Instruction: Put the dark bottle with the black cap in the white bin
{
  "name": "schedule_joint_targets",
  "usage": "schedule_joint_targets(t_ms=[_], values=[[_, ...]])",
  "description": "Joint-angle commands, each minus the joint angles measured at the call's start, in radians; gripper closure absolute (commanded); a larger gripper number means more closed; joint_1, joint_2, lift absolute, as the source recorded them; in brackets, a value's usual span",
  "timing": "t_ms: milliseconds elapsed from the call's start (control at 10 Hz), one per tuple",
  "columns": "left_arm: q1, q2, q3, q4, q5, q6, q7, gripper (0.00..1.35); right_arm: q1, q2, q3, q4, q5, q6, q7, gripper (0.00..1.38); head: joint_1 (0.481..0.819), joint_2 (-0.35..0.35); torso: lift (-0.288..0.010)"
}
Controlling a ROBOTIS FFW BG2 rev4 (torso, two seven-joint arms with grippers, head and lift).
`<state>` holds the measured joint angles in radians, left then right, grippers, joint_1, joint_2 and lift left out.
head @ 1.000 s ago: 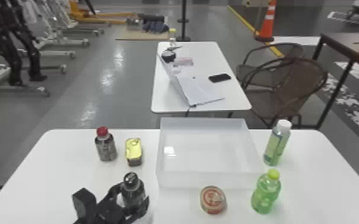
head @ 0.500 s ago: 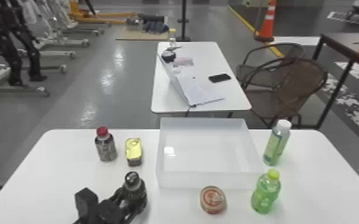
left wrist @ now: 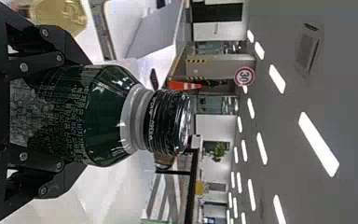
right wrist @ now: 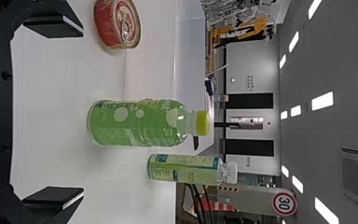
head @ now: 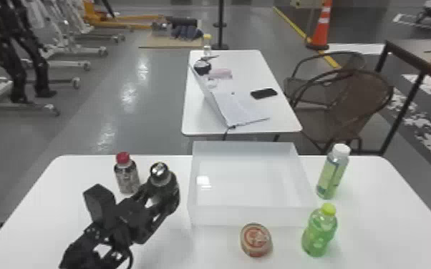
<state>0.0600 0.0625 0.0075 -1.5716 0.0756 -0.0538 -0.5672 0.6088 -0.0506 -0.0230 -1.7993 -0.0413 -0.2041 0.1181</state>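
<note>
My left gripper (head: 164, 195) is shut on the dark bottle (head: 159, 171), black cap up, just left of the white bin (head: 250, 216) and outside its wall. In the left wrist view the left gripper (left wrist: 77, 114) has a finger on either side of the dark green bottle (left wrist: 109, 116), whose neck and black cap stick out beyond the fingers. The right gripper (right wrist: 81, 114) stands open in the right wrist view, with nothing between its fingertips and a green bottle farther off.
A red-capped bottle (head: 127, 177) stands behind the left arm, a gold can (left wrist: 60, 14) near that gripper. A round can (head: 256, 239) sits before the bin. The yellow-capped green bottle (head: 319, 232) and a white-capped bottle (head: 333, 173) stand at its right.
My left gripper has carried the dark bottle up and away from the robot, toward the far side of the table. The gold can is now hidden behind them in the head view.
</note>
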Motion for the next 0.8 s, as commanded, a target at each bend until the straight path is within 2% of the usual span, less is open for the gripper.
schedule_joint_targets(t_ms=[0, 200, 500, 700], values=[[-0.055, 0.016, -0.069, -0.025, 0.09, 0.025, 0.013, 0.96, -0.001, 0.0, 0.0, 0.001, 0.0, 0.0, 0.0, 0.1, 0.549, 0.0, -0.1], [-0.166, 0.013, -0.164, 0.059, 0.138, -0.011, 0.013, 0.96, -0.004, 0.0, 0.0, 0.005, -0.002, 0.0, 0.0, 0.1, 0.549, 0.0, -0.1], [-0.301, -0.012, -0.277, 0.305, 0.174, -0.086, -0.002, 0.96, -0.008, 0.0, 0.0, 0.011, -0.009, -0.001, 0.0, 0.1, 0.549, 0.0, -0.1], [-0.358, -0.061, -0.29, 0.484, 0.168, -0.132, -0.022, 0.96, -0.009, 0.0, 0.0, 0.023, -0.019, -0.011, 0.0, 0.1, 0.549, 0.0, -0.1]])
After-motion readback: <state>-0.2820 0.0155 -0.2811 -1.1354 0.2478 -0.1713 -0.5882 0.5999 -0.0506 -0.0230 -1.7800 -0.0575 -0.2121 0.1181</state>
